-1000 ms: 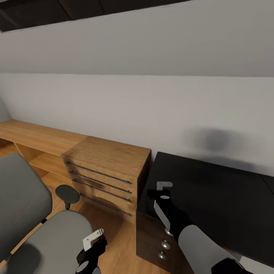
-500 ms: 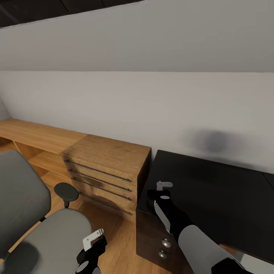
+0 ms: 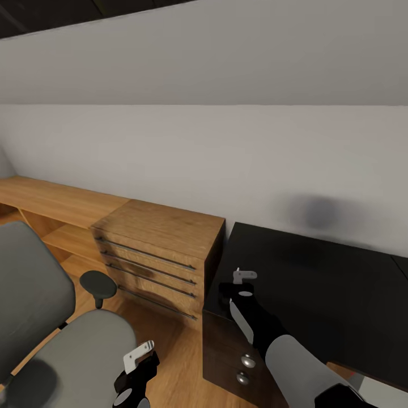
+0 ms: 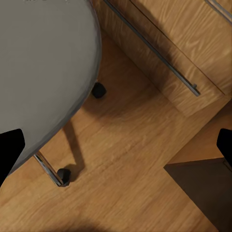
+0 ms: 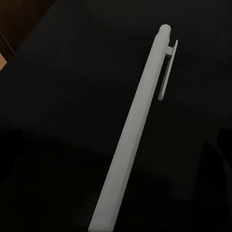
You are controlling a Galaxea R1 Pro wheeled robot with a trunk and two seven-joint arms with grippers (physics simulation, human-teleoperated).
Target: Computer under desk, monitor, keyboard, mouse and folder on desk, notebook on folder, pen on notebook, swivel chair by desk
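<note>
Between the right jaws [image 3: 244,276], pen [image 5: 137,124] above desk [image 3: 317,289].

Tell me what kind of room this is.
Probably a home study or bedroom work corner: a grey swivel chair, a glossy black desk with a drawer unit, and a wooden chest of drawers against a plain wall, on wood flooring.

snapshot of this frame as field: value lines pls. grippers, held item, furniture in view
right gripper: over the desk's left end, open around the pen
pen: white, clip end pointing away from the gripper, black desk top behind it
left gripper: open, empty, low over the chair seat's edge
desk: glossy black top, bare where visible
drawer unit: under desk's left end, round knobs
swivel chair: grey, seat bare
wooden chest of drawers: against the wall, beside the desk
</note>
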